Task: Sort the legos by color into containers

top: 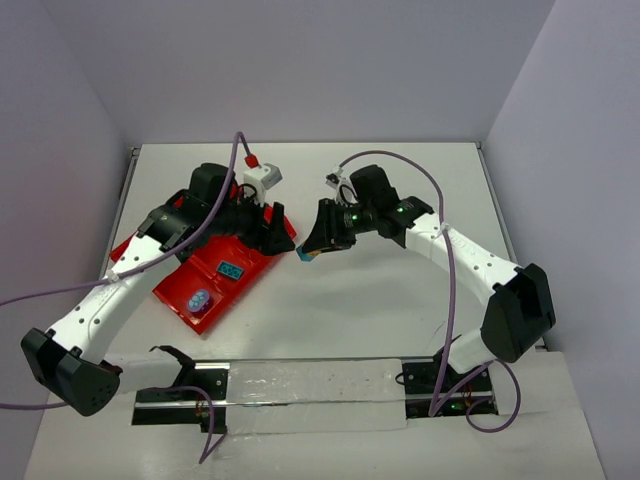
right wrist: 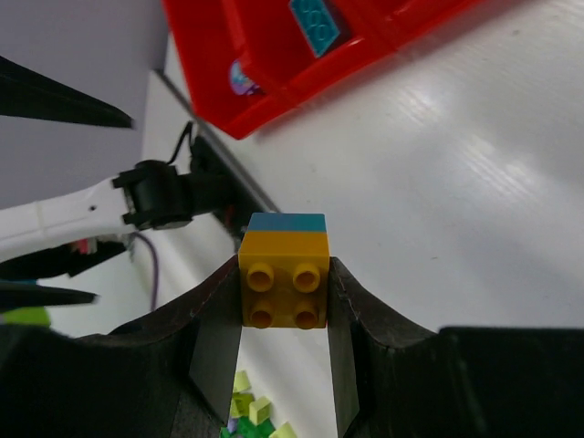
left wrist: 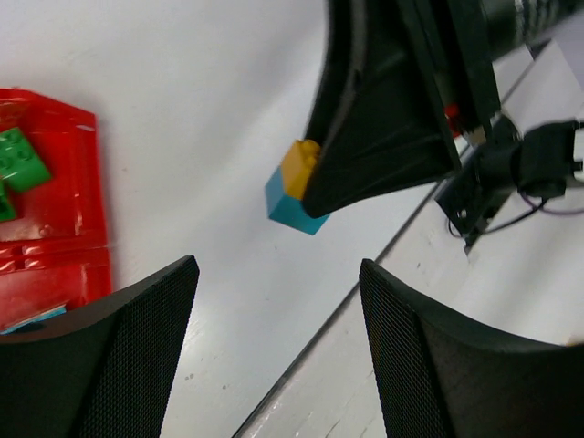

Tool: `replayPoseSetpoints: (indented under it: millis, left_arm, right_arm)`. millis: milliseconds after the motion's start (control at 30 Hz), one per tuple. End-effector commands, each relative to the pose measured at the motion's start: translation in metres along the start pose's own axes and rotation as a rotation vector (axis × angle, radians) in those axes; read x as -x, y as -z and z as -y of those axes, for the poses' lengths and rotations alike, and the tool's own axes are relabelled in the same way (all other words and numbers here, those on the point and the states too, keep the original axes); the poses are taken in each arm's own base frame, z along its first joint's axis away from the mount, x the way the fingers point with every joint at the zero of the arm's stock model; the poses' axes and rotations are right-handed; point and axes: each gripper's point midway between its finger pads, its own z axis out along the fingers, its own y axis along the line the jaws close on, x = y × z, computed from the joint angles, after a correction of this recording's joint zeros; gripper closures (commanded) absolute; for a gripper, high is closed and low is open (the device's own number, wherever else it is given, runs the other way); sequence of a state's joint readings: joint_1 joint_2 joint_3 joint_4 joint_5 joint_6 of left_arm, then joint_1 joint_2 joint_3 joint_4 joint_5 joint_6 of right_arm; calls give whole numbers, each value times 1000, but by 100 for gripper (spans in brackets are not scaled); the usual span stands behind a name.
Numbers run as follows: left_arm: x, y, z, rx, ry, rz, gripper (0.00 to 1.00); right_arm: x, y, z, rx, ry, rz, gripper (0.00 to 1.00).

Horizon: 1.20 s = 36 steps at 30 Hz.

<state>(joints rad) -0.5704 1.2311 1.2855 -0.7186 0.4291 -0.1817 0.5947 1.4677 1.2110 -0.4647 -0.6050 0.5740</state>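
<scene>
two-colour cube [right wrist: 284,265]: a yellow brick stacked on a teal one, pinched between the fingers of the right claw [right wrist: 284,285]. The yellow studs face back toward the wrist and the teal half juts past the tips.
cube from the left claw [left wrist: 276,266]: ahead of its spread fingers, apart from them.
red tray [top: 185,285]: glossy with low dividers, flat, ahead of the right claw and beyond the cube.
teal brick [top: 232,270]: studs up, alone in one compartment.
green bricks [left wrist: 20,160]: in a compartment off the left claw's left finger.
bluish-purple piece [top: 201,299]: in the neighbouring compartment, kind unclear.
</scene>
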Motion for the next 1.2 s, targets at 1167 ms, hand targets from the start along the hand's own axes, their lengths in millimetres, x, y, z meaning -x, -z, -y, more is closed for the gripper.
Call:
replayPoseSetpoints:
  millis: [1167]
  left_arm:
    - [3, -30, 27, -52, -177, 33, 47]
  right_arm:
    - [3, 32, -74, 438, -39, -71, 97]
